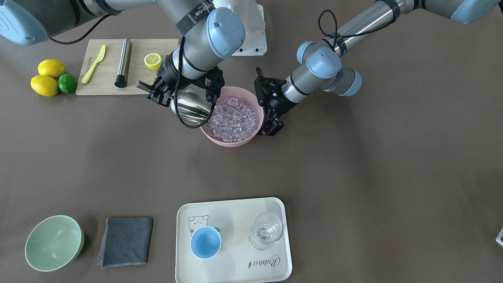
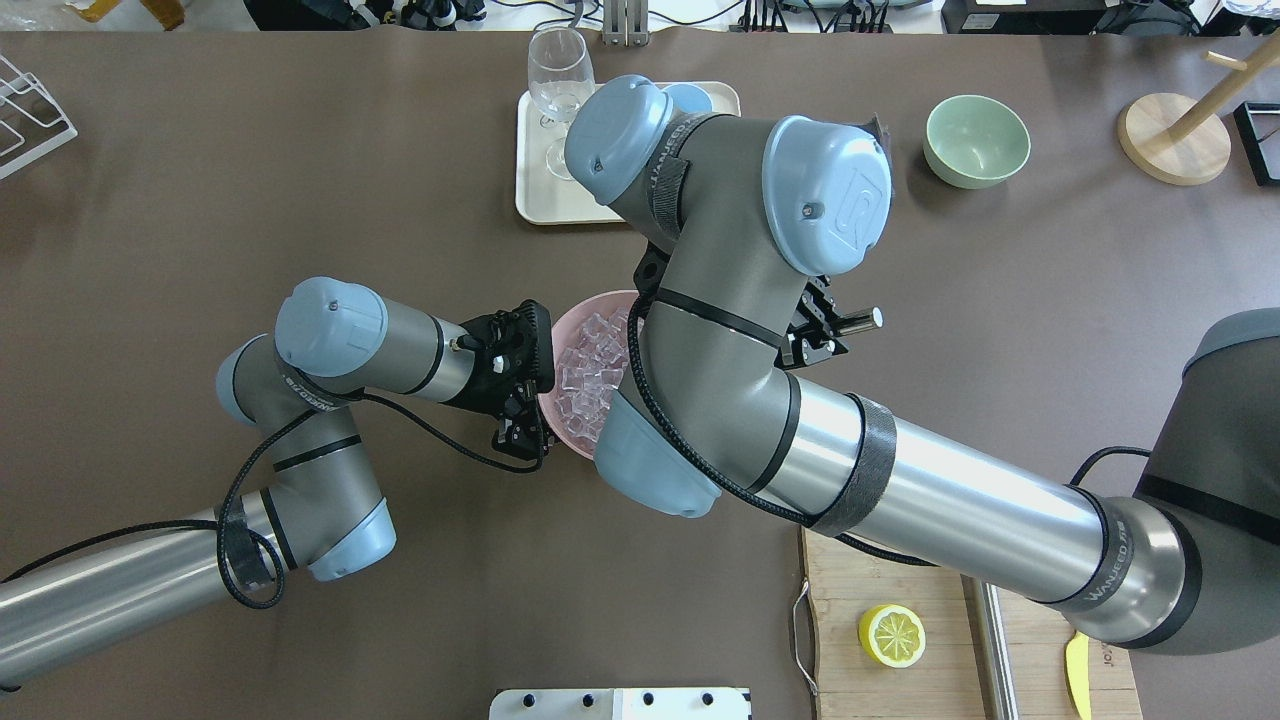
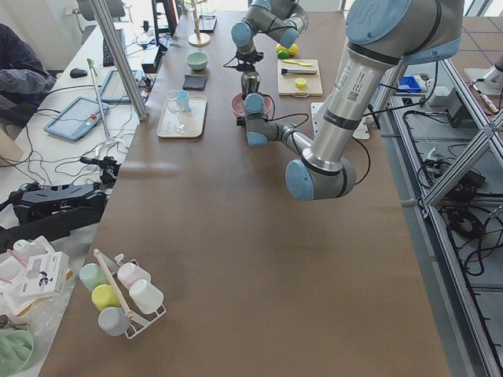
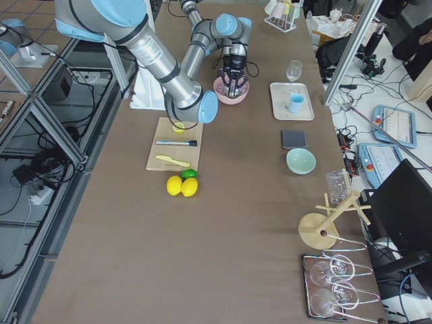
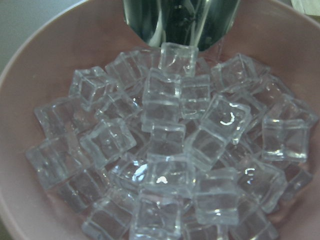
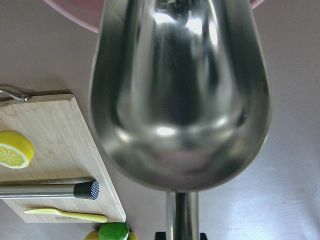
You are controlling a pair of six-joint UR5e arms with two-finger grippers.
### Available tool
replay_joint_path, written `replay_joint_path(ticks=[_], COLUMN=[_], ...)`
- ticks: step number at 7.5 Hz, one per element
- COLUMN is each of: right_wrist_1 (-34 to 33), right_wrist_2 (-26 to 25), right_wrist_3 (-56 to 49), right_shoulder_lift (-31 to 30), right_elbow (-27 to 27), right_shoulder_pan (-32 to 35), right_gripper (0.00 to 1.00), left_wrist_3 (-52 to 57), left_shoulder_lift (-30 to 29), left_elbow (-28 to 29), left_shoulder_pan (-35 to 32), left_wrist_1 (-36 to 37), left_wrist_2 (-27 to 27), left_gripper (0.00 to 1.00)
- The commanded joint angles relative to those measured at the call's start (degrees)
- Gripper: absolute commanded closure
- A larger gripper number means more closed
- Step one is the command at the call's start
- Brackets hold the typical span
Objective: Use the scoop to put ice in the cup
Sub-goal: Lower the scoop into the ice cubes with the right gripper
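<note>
Seen from across the table, the right gripper [image 1: 159, 91] is shut tight on the handle of the scoop [image 1: 190, 108]. The scoop is tilted. Its long side runs from the handle, near the wooden board [image 1: 106, 84], down to its open mouth. The mouth points into the pink bowl [image 1: 230, 143], at the edge of the ice [image 1: 235, 118]. The left gripper [image 1: 270, 127] is on the bowl's other side, right by the rim, and it is not clear whether it pinches the rim or not. The cup [image 1: 205, 242] stands upright on a pale tray [image 1: 235, 212], well away from the bowl and beside a clear glass [image 1: 266, 230]. The tray has the word "Rabbit" and a little bear drawn on it. From behind the robot, the right arm hides most of the scoop. Only the end of the handle sticks out, pointing away from the bowl. A band on that arm has letters too small to read for sure. In both side views the cup is a small blue spot on the tray. The left wrist camera looks down into the bowl, where the scoop's shiny tip comes in from the top, right at the highest cube. In the right wrist camera the scoop's hollow fills the view, with the handle at the bottom and the mouth toward the bowl's pink edge at the top.
</note>
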Motion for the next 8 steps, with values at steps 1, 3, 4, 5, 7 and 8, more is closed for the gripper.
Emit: replay_joint_path(ticks=[1,3,4,5,7,8], right_wrist_1=[2.19,2.73,5.0,5.98,6.86,8.52], right_wrist_2=[0.39,1.27,1.44,1.88,1.97,2.41], right_wrist_3=[1.69,3.51,4.4,4.5,4.76,7.98], right_shoulder_lift=[0.14,0.05,0.05,0.05,0.05,-0.03], right_elbow=[-1.44,-2.23,-3.19,-3.46,-3.64,-3.99], right_shoulder_pan=[-0.45,-1.06,-1.32,-1.41,-1.5,-2.02], right_gripper=[1.0,1.0,1.0,1.0,1.0,1.0], left_wrist_3=[0.0,0.0,0.0,0.0,0.0,0.09], left_shoulder_lift=[0.04,0.04,0.04,0.04,0.04,0.04], left_elbow=[0.01,0.01,0.19,0.19,0.19,0.27], left_shoulder_pan=[0.0,0.0,0.0,0.0,0.0,0.0], left_wrist_1=[0.0,0.0,0.0,0.0,0.0,0.0], left_wrist_2=[0.02,-0.07,-0.07,-0.07,0.02,0.02], left_gripper=[0.02,0.02,0.02,0.02,0.02,0.02])
